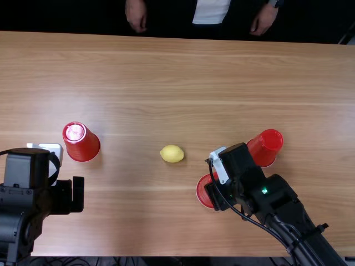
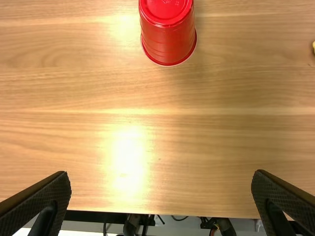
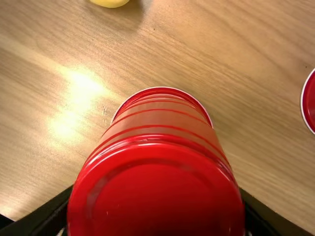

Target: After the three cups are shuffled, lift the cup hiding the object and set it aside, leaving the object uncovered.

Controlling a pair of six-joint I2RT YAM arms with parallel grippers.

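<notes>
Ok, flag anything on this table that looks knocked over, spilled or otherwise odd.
Nothing is spilled or damaged. One thing stands out: the lemon lies bare mid-table, while the fingers of the right gripper open around the third cup, base up, beside it. The left cup and right cup stand upside down.
</notes>
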